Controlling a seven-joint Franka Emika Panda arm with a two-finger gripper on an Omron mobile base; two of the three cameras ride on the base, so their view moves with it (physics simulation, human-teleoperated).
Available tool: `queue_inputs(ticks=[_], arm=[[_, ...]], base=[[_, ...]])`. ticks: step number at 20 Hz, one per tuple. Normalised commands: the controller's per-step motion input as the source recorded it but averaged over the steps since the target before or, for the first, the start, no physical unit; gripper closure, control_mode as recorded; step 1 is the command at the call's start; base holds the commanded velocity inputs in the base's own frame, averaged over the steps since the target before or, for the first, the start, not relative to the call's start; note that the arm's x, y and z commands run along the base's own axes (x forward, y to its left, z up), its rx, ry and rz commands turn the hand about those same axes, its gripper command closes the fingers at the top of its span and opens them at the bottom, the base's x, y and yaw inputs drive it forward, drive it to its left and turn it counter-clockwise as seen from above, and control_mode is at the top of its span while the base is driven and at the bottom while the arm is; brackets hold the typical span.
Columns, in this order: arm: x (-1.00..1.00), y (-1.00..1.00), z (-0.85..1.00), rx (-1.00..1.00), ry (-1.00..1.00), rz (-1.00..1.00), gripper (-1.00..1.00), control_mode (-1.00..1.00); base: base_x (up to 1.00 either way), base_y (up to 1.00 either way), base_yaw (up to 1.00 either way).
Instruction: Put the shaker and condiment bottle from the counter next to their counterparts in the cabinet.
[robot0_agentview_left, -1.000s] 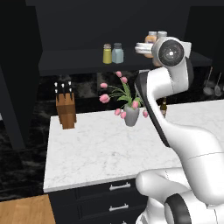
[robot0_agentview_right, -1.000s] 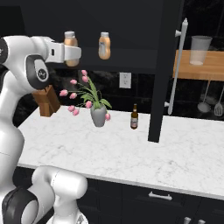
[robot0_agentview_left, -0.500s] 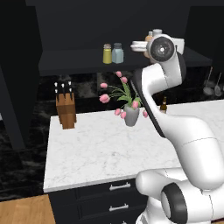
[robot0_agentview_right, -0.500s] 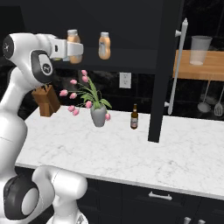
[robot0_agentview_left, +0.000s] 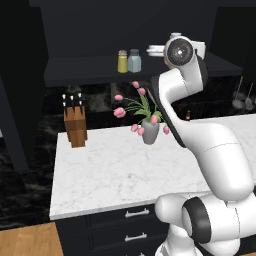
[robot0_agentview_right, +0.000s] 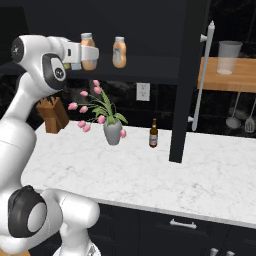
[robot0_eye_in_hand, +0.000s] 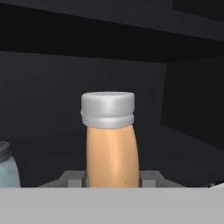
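while raised at the cabinet (robot0_agentview_right: 150, 30) shelf, end effector (robot0_agentview_right: 86, 52) pinches the condiment bottle (robot0_eye_in_hand: 112, 144), the shaker (robot0_agentview_left: 134, 60) nearby.

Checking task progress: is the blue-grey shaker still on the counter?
No, the shaker stands on the cabinet shelf beside the yellow-green shaker.

Glossy veined marble bench (robot0_agentview_left: 115, 170); matt black cabinet (robot0_agentview_left: 90, 70); wooden knife block (robot0_agentview_left: 75, 127); smooth orange plastic-looking bottle (robot0_eye_in_hand: 111, 151).
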Motion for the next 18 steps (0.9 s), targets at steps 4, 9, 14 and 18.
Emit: queue_inputs(ticks=[4,9,14,18], arm=[[0.05,-0.04,-0.03,0.0,0.0,0.0,1.0,-1.0],[0.03,-0.1,-0.21,0.0,0.0,0.0,1.0,-1.0],[0.15,-0.01,-0.19,0.0,0.0,0.0,1.0,-1.0],[0.18,0.0,-0.13,0.0,0.0,0.0,1.0,-1.0]], base=[[0.0,0.0,0.0],[0.0,0.0,0.0],[0.0,0.0,0.0],[0.0,0.0,0.0]])
